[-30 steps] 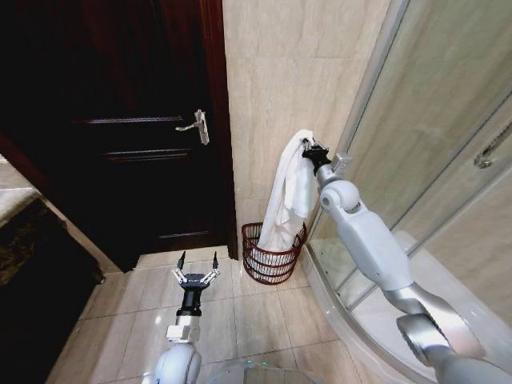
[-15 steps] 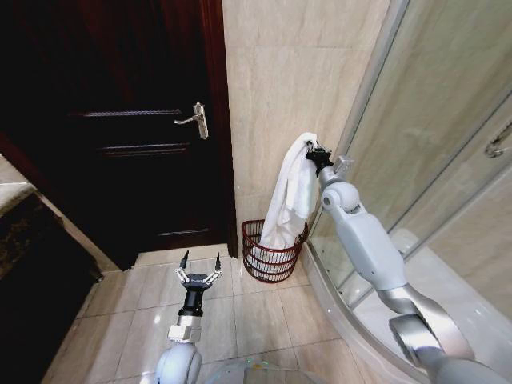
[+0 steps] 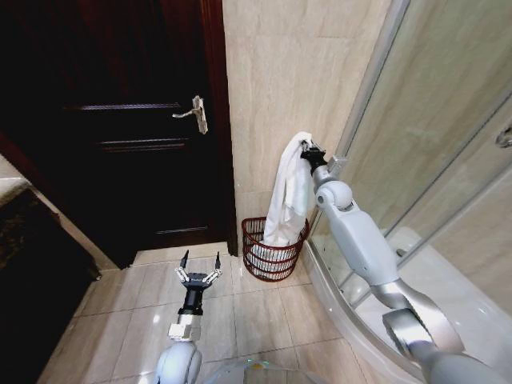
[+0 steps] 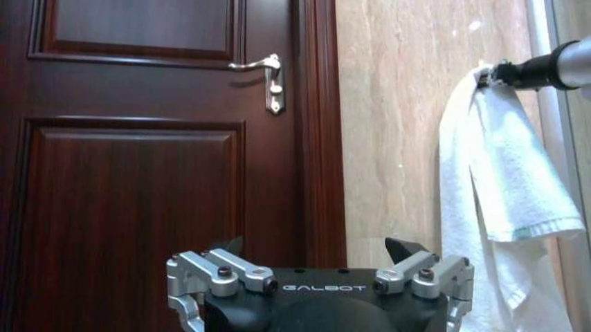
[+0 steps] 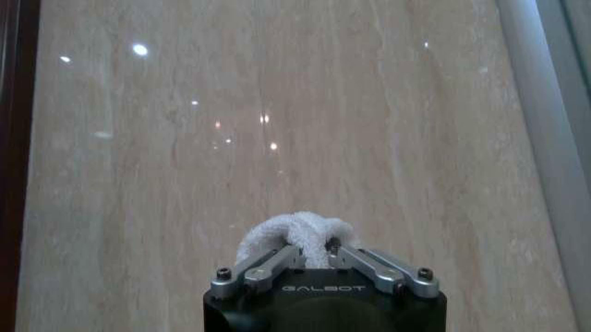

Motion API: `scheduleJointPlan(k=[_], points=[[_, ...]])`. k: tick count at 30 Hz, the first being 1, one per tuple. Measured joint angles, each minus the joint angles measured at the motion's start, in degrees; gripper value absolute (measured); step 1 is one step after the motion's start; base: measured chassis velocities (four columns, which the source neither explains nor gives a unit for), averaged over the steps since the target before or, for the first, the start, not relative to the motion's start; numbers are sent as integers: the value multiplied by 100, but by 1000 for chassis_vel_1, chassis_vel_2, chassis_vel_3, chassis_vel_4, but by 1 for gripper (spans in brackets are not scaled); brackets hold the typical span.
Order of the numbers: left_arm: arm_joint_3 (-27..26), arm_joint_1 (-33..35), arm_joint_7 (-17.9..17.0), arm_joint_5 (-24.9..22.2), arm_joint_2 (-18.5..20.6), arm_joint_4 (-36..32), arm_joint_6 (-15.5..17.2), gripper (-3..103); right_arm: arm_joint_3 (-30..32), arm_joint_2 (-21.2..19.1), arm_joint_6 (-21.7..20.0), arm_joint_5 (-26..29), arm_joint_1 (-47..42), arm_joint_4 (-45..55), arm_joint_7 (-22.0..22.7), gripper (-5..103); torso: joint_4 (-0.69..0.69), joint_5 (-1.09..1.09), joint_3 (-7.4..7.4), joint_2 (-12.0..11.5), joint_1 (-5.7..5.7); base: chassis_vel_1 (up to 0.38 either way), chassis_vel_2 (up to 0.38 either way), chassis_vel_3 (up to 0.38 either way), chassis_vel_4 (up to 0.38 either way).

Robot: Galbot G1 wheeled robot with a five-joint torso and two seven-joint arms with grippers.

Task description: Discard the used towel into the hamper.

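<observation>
Right claw holding towel | hamper below (GALBOT logo)

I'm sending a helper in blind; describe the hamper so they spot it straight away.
Start at the dark wooden door, then the beige tiled wall beside it. The hamper sits on the floor at that wall's foot, by the shower glass. It is a red-brown open-weave basket, with a white towel hanging into it.
</observation>
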Motion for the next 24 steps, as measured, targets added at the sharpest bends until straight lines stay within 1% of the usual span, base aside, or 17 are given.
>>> scheduleJointPlan(k=[5,8,10,14,17,24], points=[[17,-30,9,0,-1,47,-4,100,28,6,52,-81,-133,-75,-84,5,-1,1,-71,-119,-48,0,0,0,0],[23,-39,12,10,-5,59,-5,100,41,8,67,-98,-176,-97,-107,5,-1,1,-92,-151,-60,0,0,0,0],[35,-61,33,32,-10,74,-5,100,65,23,95,-139,-249,-153,-173,5,-1,1,-139,-234,-94,0,0,0,0],[38,-76,38,42,-11,75,6,100,90,50,125,-172,-292,-231,-222,5,-1,1,-180,-306,-127,0,0,0,0],[37,-88,39,48,-12,75,14,100,98,83,158,-203,-337,-301,-281,5,-1,1,-245,-403,-159,0,0,0,0],[33,-78,39,48,-13,85,13,100,78,115,165,-223,-383,-298,-289,5,-1,1,-325,-546,-221,0,0,0,0]])
